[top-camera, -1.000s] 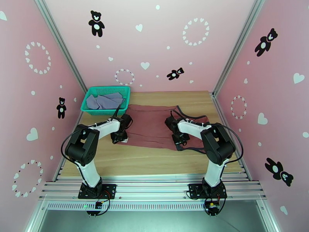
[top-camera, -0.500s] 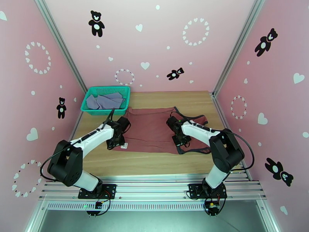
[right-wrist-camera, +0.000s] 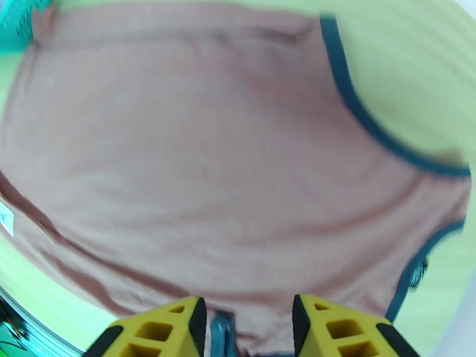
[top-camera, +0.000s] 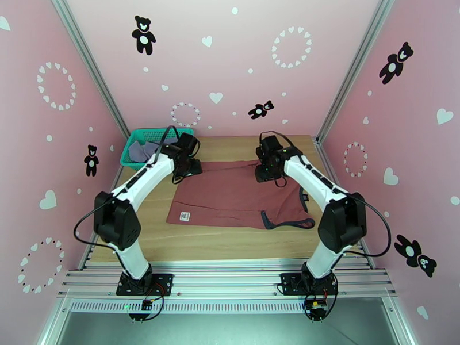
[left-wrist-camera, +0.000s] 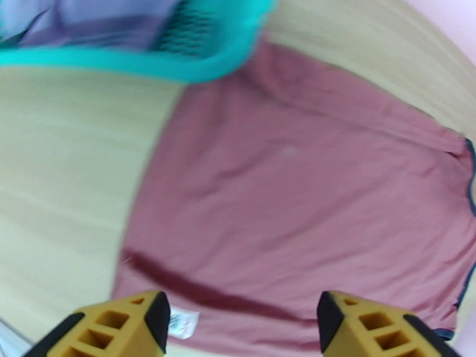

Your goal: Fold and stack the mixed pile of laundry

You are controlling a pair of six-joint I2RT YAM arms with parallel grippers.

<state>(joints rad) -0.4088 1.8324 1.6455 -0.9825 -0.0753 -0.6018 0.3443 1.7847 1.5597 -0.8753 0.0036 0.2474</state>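
**Tank top [top-camera: 230,194] laid flat, grey-lavender shirt [top-camera: 141,149] not yet begun**

We judge the job to be in its early half. The rust-red tank top lies on the tabletop [top-camera: 230,242] around the centre, reaching towards 3 o'clock. It looks smooth and roughly rectangular. A white label [top-camera: 185,215] shows at its 7 o'clock corner and the navy trim [top-camera: 287,222] of the straps curls at its 5 o'clock corner. It seems to us doubled over once, though we cannot count the layers. If so, at least one more fold is needed before it makes a compact packet.

The grey-lavender shirt sits crumpled in the teal basket [top-camera: 133,162] at the tabletop's 10 o'clock corner. It has to be taken out, folded and stacked with the tank top.

Both arms stretch far out from their bases towards the garment's far edge. The left hand [top-camera: 192,167] hangs over the tank top's 11 o'clock corner, just beside the basket. In its wrist view its fingers [left-wrist-camera: 128,325] stand well spread with nothing between them. The right hand [top-camera: 265,172] hangs near the 1 o'clock part of the far edge. Its fingers [right-wrist-camera: 172,331] are parted too, less widely, above the cloth and clamping nothing that we can see.
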